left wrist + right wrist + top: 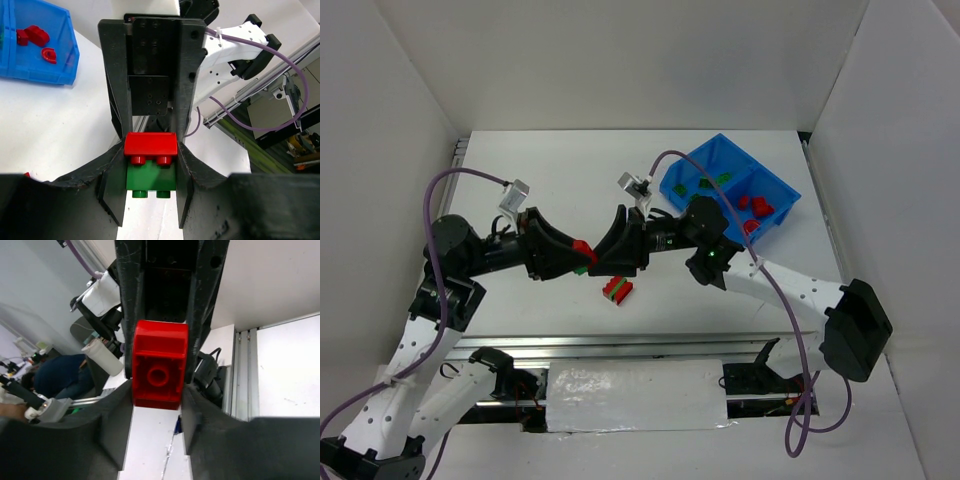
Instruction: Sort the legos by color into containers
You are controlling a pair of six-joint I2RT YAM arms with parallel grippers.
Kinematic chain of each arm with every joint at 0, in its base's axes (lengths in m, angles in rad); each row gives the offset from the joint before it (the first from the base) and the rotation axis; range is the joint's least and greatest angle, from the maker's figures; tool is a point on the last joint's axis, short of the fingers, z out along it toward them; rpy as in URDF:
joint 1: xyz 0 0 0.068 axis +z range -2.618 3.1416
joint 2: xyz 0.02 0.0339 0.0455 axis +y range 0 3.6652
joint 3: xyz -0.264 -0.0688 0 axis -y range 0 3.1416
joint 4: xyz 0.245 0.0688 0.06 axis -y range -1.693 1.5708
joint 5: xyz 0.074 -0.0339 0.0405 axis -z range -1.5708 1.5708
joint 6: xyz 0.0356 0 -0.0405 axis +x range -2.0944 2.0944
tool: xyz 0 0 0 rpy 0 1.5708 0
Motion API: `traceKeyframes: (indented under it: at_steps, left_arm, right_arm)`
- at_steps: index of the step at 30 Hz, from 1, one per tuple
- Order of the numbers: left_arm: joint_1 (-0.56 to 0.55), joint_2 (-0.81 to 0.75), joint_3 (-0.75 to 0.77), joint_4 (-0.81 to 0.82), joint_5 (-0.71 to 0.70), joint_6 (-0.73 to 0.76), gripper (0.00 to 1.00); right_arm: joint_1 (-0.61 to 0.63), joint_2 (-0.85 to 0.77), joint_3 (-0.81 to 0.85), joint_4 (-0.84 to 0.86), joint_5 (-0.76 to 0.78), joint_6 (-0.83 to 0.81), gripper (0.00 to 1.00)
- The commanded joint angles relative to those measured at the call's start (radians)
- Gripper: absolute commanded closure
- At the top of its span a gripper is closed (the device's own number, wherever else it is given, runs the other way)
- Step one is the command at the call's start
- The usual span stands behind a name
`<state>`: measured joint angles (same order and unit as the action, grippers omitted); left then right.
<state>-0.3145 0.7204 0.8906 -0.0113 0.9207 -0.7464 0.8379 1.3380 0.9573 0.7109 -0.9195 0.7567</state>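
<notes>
Bricks stacked in mid-air: left pincer point(150, 186) is clamped on the green brick point(150, 176), right pincer point(159, 395) on the red brick point(150, 144). Best to pull straight apart, grips firm.

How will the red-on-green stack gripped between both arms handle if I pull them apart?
Likely rigid: the red brick and green brick look like hard moulded plastic. Their glossy sides may slip in the left gripper or right gripper. Probably very light, being tiny beside the blue bin.
</notes>
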Motion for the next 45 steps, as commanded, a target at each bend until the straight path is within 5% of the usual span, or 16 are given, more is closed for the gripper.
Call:
traceKeyframes:
  at_steps: [1, 3, 5, 8, 9, 14, 17, 24, 28, 33, 45]
  left_arm:
    - [0.005, -0.004, -0.012, 0.077, 0.017, -0.019, 0.95]
    - [0.005, -0.009, -0.013, 0.077, 0.02, -0.018, 0.88]
    - [0.003, -0.012, -0.009, 0.053, 0.007, 0.004, 0.77]
    - [0.005, -0.029, -0.002, 0.016, -0.034, 0.028, 0.09]
    - [0.005, -0.029, 0.001, 0.014, -0.046, 0.031, 0.01]
    - [0.005, -0.042, 0.015, -0.016, -0.065, 0.051, 0.0]
    - [0.005, -0.052, 0.001, -0.012, -0.056, 0.053, 0.05]
    - [0.005, -0.09, -0.022, 0.037, -0.034, 0.039, 0.36]
    - [0.005, -0.084, -0.002, 0.021, -0.028, 0.056, 0.57]
    - [0.005, -0.069, 0.01, 0.014, -0.019, 0.077, 1.0]
    - [0.005, -0.05, 0.005, -0.115, -0.14, 0.168, 1.0]
  right_arm:
    - [0.018, 0.01, 0.058, 0.074, -0.005, 0.013, 0.58]
    - [0.018, 0.012, 0.055, 0.084, -0.005, 0.018, 0.9]
    - [0.017, 0.006, 0.049, 0.084, -0.002, 0.018, 0.93]
    - [0.017, -0.003, 0.037, 0.084, 0.007, 0.02, 0.94]
    - [0.017, -0.006, 0.035, 0.084, 0.013, 0.018, 0.94]
    - [0.013, -0.039, 0.014, 0.039, 0.074, -0.016, 0.96]
    - [0.01, -0.06, 0.014, 0.004, 0.09, -0.043, 0.97]
    - [0.001, -0.068, 0.024, -0.039, 0.1, -0.066, 0.98]
    - [0.001, -0.059, 0.029, -0.042, 0.088, -0.063, 0.98]
    - [-0.006, -0.054, 0.029, -0.038, 0.077, -0.059, 0.98]
    - [-0.245, -0.158, -0.092, -0.068, 0.06, -0.023, 1.0]
